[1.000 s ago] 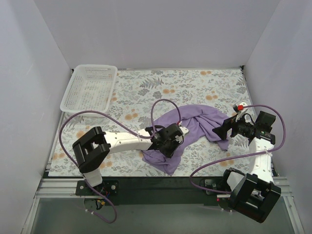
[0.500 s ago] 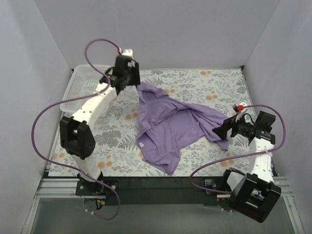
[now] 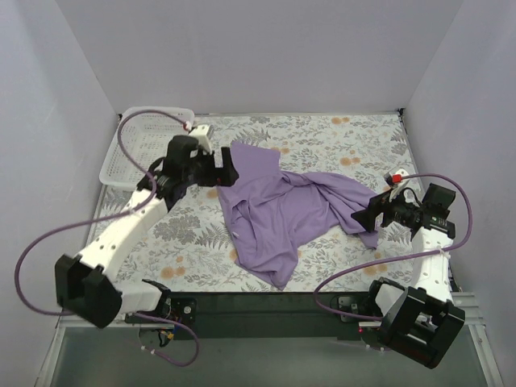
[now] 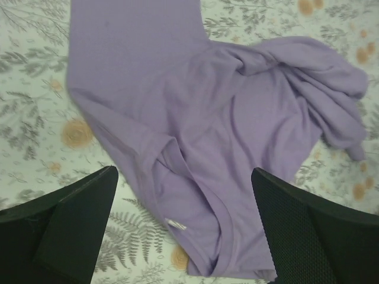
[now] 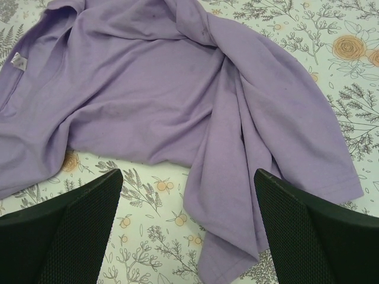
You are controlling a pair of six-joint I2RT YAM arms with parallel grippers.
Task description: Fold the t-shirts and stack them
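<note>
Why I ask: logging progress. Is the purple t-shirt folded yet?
Not folded: the t-shirt lies loosely spread and rumpled, one side bunched into ridges, no neat rectangle.

Crumpled lavender t-shirt [image 3: 282, 214] covers the mid-tabletop [image 3: 339, 133]. Bare floral surface lies beyond the t-shirt and to its near left. The white basket [image 3: 147, 147] blocks the far-left corner. The left hand [image 3: 230, 172] hovers at the t-shirt's far-left edge, the right hand [image 3: 361, 218] at its right edge.

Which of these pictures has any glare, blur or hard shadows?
Top view: even, diffuse light, faint shadows beside the shirt, no glare. Left wrist view: folds slightly blurred, the left pincer just dark shapes at the bottom corners. Right wrist view: soft fold shadows, the right pincer equally dark.
</note>
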